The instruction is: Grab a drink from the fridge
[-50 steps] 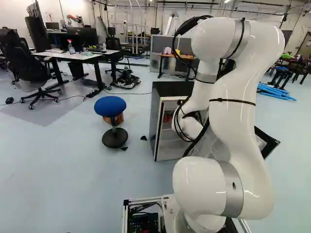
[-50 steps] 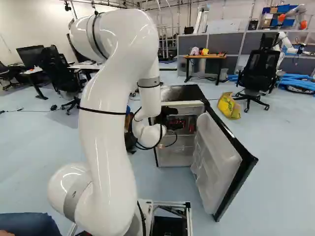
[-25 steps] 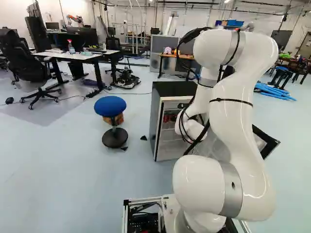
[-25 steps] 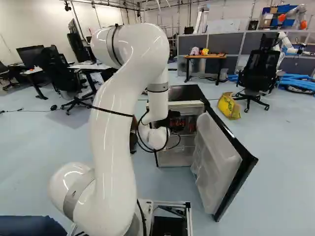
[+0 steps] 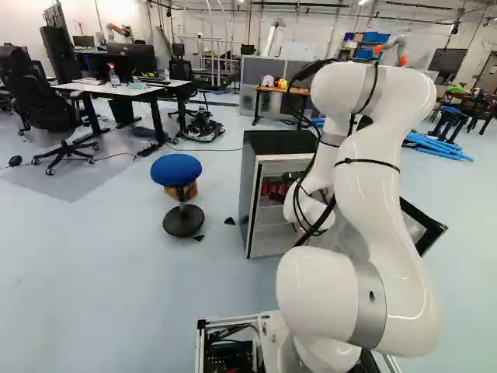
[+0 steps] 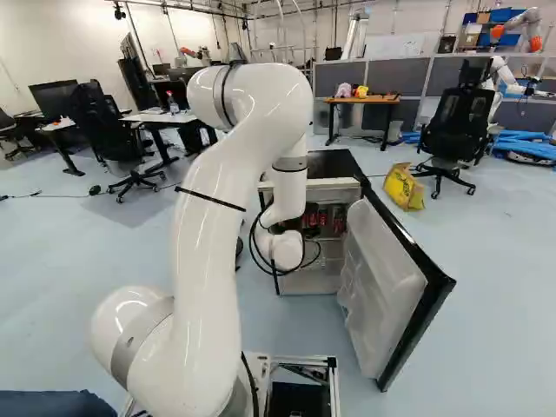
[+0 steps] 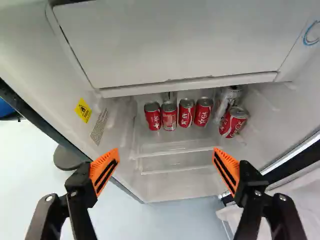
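I'm looking into the fridge [image 6: 331,165], which stands near the middle of the right base view with its door [image 6: 387,291] swung wide toward the right of that frame. My arm [image 5: 377,210] fills the right half of the left base view and covers much of the fridge's inside, so there I get only a sliver of red. In the right base view the claw [image 6: 308,231] is a dark shape by the fridge opening, its tips too hidden to read.

The wrist view tells me more. The claw [image 7: 166,155] has its fingers well apart, orange pads [image 7: 104,171] facing one another with a gap between them. Ahead of it, inside the fridge, four red cans [image 7: 186,113] stand upright in a row on a shelf [image 7: 175,148]. A fifth red can [image 7: 233,122] leans beside the row, toward the door side. A silvery can [image 7: 230,98] sits just behind the leaning one, partly covered by it and by the white panel [image 7: 175,45] over the shelf. Something small behind the row is mostly cut off by that panel; I can't make it out. A yellow warning label [image 7: 83,110] is on the fridge wall.

A blue stool [image 5: 176,169] stands left of the fridge in the left base view.
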Tool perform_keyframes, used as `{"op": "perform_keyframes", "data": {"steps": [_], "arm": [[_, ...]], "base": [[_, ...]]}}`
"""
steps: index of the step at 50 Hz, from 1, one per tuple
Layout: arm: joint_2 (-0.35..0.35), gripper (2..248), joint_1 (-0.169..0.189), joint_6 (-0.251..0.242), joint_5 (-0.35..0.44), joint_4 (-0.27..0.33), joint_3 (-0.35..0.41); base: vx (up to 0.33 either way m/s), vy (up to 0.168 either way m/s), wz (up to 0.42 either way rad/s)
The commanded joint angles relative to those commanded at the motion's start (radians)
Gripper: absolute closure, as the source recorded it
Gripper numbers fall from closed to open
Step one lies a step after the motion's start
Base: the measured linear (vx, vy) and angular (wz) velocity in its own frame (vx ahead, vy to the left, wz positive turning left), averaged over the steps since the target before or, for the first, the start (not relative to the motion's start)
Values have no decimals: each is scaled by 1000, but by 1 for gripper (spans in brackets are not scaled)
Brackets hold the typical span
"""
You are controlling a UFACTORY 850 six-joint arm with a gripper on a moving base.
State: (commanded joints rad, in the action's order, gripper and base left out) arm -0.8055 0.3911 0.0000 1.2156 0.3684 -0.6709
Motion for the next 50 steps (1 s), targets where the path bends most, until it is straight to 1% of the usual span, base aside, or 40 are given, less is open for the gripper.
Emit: {"op": "perform_keyframes", "data": {"steps": [37, 50], "arm": [[-129, 3, 3, 0, 0, 0, -73], [-176, 3, 9, 0, 2, 0, -104]], "base": [[0, 0, 0], [0, 0, 0]]}}
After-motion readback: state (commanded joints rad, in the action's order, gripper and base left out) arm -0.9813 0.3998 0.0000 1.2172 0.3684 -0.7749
